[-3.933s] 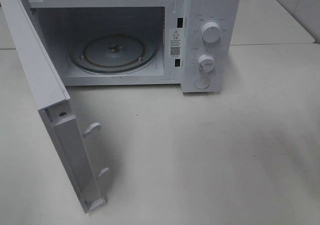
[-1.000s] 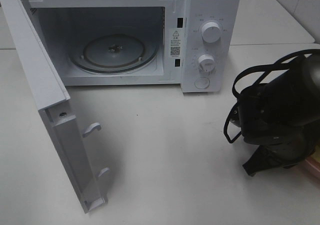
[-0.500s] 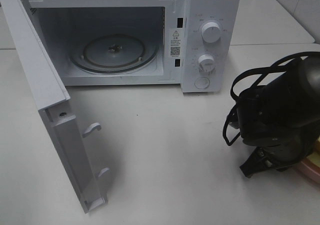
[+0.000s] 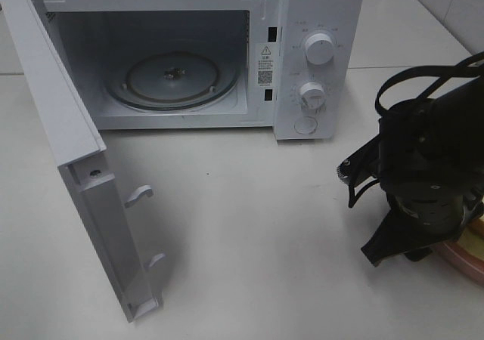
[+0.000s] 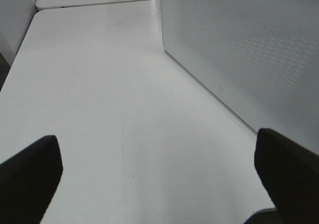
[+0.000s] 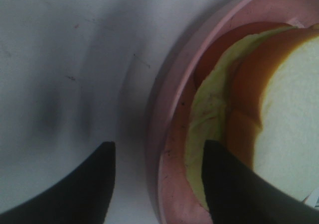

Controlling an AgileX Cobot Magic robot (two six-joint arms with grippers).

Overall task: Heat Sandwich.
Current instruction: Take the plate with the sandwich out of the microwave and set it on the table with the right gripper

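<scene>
On the round pink plate (image 6: 167,109) at the surface's (image 4: 249,227) right edge, sandwich (image 6: 259,104) of white bread, tan-orange crust, pale yellow-green filling, right hand (image 6: 157,184) parted astride the plate rim, grasping nothing, left hand (image 5: 159,176) spread wide and empty, microwave (image 4: 318,23) door open, only the glass turntable (image 4: 172,79) inside.

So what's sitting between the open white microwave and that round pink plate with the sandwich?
Only the right hand and its black arm, above bare white table, in the high view; the plate peeks out beyond.

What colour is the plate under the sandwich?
Pink; the plate shows best in the right wrist view.
</scene>
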